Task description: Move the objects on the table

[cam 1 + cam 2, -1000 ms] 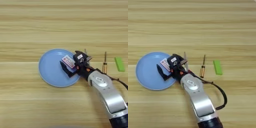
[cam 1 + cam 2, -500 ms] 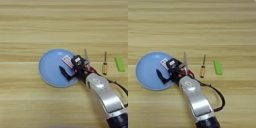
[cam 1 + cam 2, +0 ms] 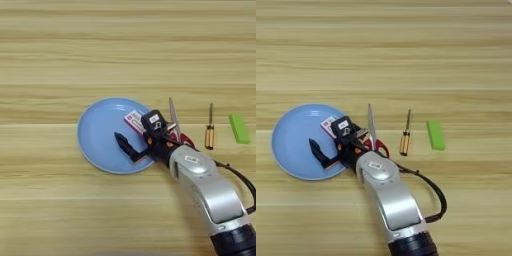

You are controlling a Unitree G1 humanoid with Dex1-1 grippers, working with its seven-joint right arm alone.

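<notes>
The right gripper (image 3: 131,144) is positioned over the blue plate (image 3: 95,137), its two black fingers spread wide and holding nothing. One finger (image 3: 124,143) extends toward 11 o'clock above the plate's centre; the other lies by the white-and-red box (image 3: 134,121).

Risk: the box rests inside the plate, toward 2 o'clock, touching or just beside the gripper body. A sideways sweep of the arm would likely drag the box off the plate or tip the plate itself. The red-handled scissors (image 3: 175,125) lie just beside the forearm (image 3: 205,187), their handles partly hidden by it; a careless withdrawal could snag them.

The box sits at 1 o'clock from the gripper's fingertips. The screwdriver (image 3: 210,131) and the green block (image 3: 239,128) lie on the table (image 3: 125,45) at 3 o'clock, well apart from the gripper.
</notes>
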